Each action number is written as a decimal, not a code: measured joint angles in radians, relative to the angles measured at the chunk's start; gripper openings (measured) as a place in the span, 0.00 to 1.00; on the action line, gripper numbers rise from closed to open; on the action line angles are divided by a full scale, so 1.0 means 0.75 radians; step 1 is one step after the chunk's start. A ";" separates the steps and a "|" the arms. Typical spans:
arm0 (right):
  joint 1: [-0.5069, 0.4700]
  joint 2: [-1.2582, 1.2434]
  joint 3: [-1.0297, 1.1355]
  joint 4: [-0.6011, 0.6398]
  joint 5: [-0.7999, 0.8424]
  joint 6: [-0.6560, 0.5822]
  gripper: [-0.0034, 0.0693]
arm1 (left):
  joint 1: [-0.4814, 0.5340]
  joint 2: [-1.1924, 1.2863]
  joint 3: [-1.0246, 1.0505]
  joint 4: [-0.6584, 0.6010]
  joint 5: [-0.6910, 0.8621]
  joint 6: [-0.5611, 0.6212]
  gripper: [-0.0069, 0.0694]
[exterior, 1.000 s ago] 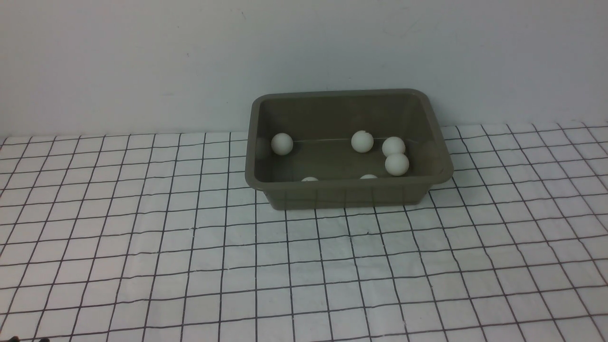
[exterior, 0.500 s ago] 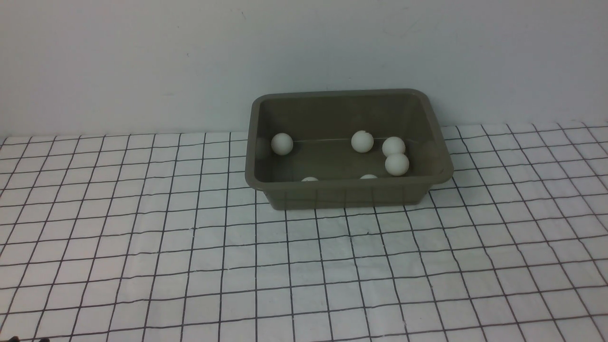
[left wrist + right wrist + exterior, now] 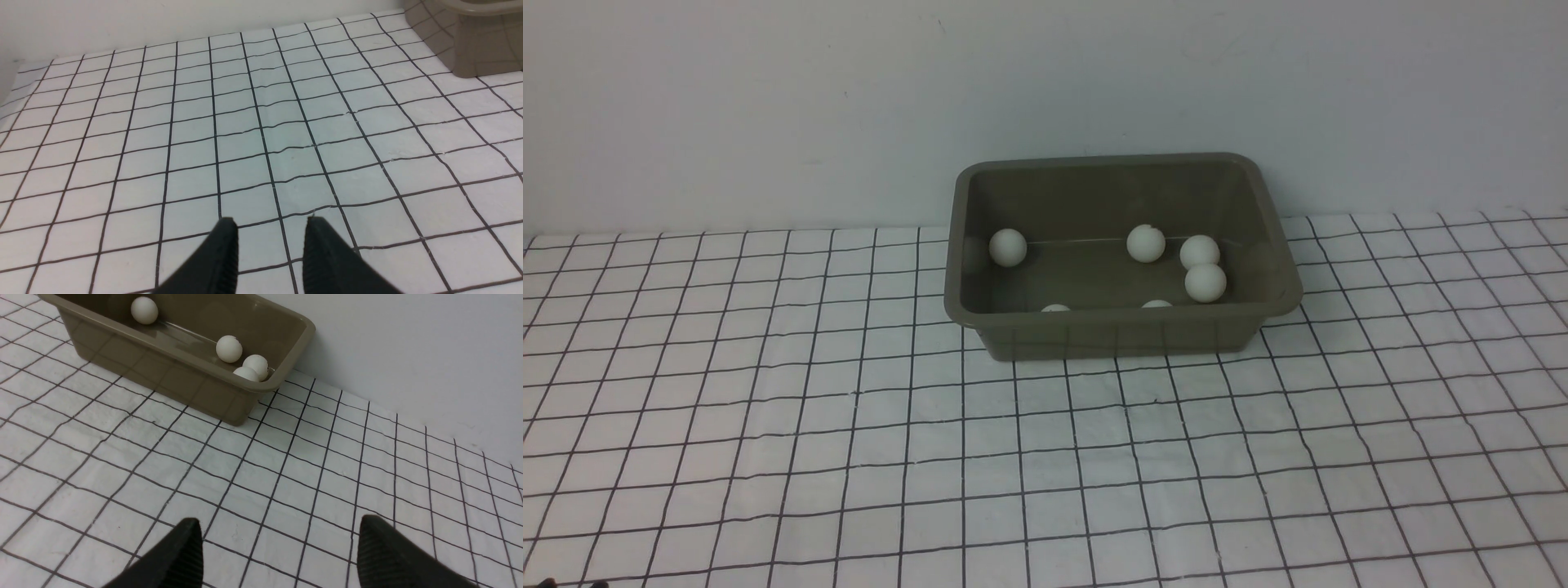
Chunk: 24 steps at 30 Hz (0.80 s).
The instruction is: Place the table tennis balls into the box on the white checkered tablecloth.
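Front view: nothing has shifted over the last second; the box [image 3: 1123, 253] stands at the far edge of the white checkered tablecloth [image 3: 768, 457], against the pale wall [image 3: 768, 98], with six table tennis balls [image 3: 1205, 282] showing inside and none on the cloth, so the loading looks essentially finished, a seventh possibly hidden behind the near wall. Left wrist view: the left gripper [image 3: 269, 237] hangs over bare cloth, jaws partly apart, holding nothing; the box corner sits well off. Right wrist view: the right gripper [image 3: 280, 539] stands wide apart and empty, the box beyond it holding the balls; cloth slightly wrinkled
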 joint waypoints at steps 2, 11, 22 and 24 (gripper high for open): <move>-0.004 0.000 0.002 0.025 -0.050 0.006 0.68 | 0.000 0.000 0.000 0.000 0.000 0.000 0.37; -0.033 -0.020 0.182 0.038 -0.423 0.125 0.68 | 0.000 0.000 0.000 -0.001 0.000 0.000 0.37; -0.188 -0.246 0.486 -0.192 -0.419 0.398 0.68 | 0.000 0.000 0.000 -0.004 0.000 0.000 0.37; -0.220 -0.251 0.503 -0.201 -0.388 0.405 0.68 | 0.000 0.000 0.000 -0.004 0.000 0.000 0.37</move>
